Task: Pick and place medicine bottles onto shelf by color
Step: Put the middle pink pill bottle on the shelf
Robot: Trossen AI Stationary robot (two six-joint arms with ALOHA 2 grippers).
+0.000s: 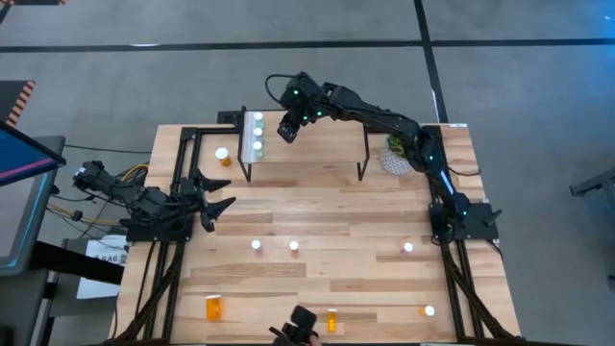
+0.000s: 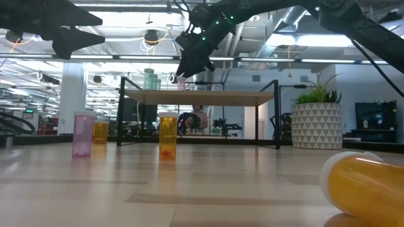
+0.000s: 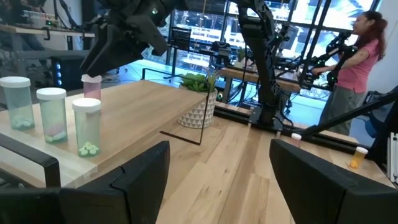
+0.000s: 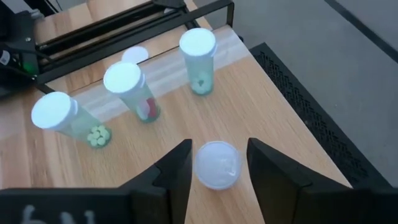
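The shelf [image 1: 307, 144] stands at the table's far middle, a light wood plank on black legs. Three pale green white-capped bottles [image 4: 127, 93] stand in a row at its left end. A pink bottle [image 3: 91, 87] stands upright on the plank beside them; its white cap shows in the right wrist view [image 4: 216, 165]. My right gripper [image 1: 286, 130] hovers over this bottle, open, one finger on either side of the cap with small gaps, apparently just above it. My left gripper [image 1: 216, 202] is open and empty at the table's left side.
Loose bottles stand on the table's near half: a pink one [image 2: 83, 133], orange ones [image 2: 167, 135], [image 2: 101, 131]; another orange one lies near the front edge [image 2: 366, 186]. One orange bottle [image 1: 223, 154] stands left of the shelf. A potted plant [image 1: 396, 154] stands right of it. A person [image 3: 357, 56] stands beyond the table.
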